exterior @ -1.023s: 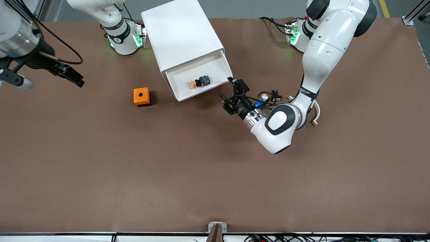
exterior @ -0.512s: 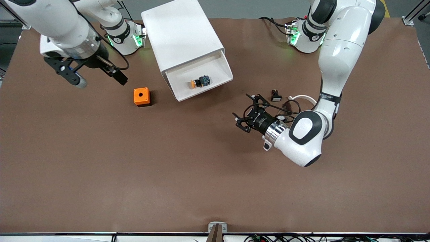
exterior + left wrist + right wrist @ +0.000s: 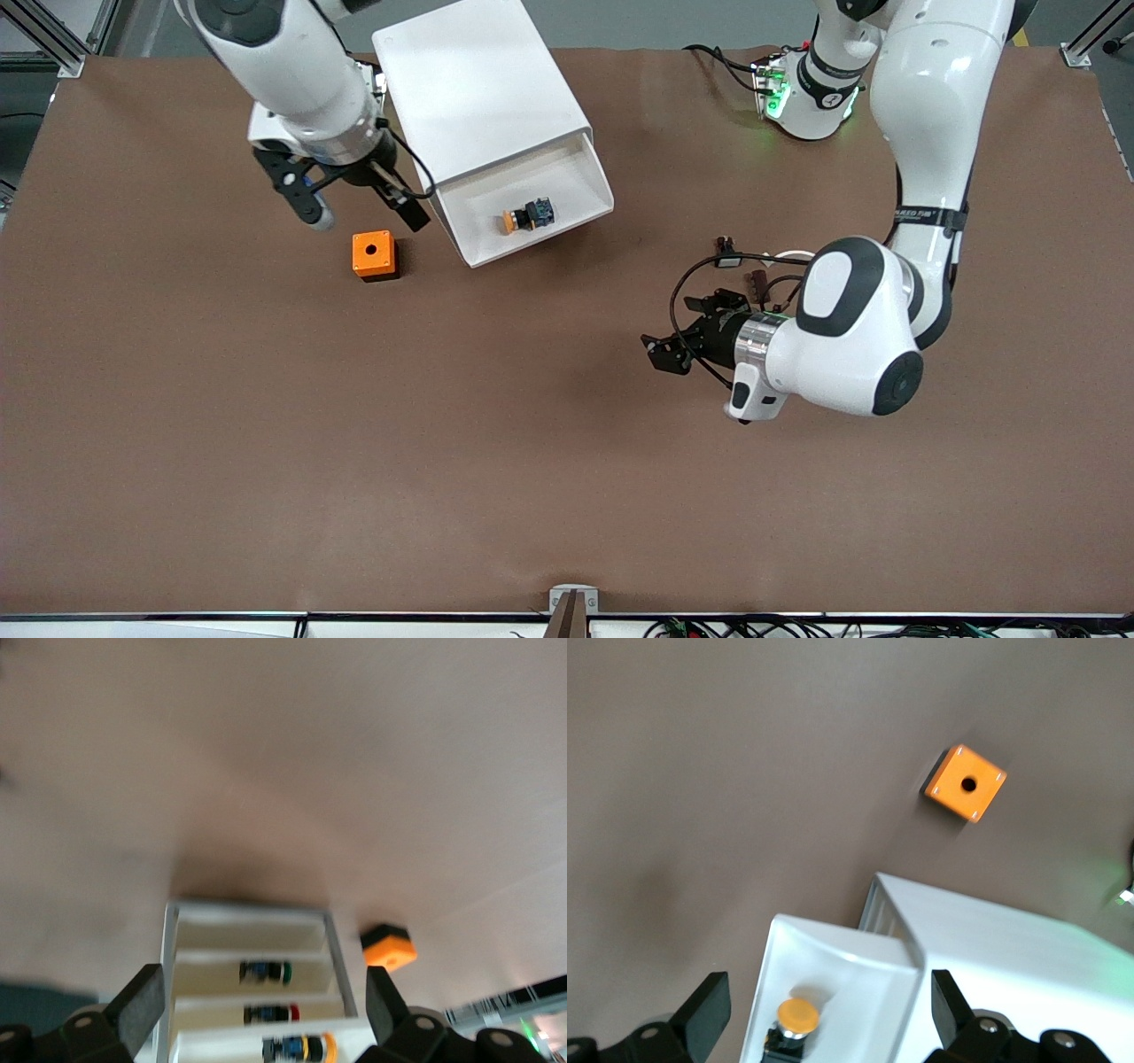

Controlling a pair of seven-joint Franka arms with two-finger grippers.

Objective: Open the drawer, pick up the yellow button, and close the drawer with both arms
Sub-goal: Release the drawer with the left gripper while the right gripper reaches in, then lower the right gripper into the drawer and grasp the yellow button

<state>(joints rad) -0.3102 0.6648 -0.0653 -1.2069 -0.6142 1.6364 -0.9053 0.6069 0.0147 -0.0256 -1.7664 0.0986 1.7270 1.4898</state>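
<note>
We're at the take step: drawer (image 3: 532,217) is out, button (image 3: 529,214) lying in it. Right gripper (image 3: 359,199), fingers apart, hangs at the button's 9 o'clock, over the orange box (image 3: 373,255); next we shift it over the button & descend. Left gripper (image 3: 687,337), apart, is drawing back at 4 o'clock.

The brown table (image 3: 354,461) is carrying a white cabinet (image 3: 478,97) at twelve o'clock, an orange cube box (image 3: 373,254) beside it, and a small black button (image 3: 727,256) at three
</note>
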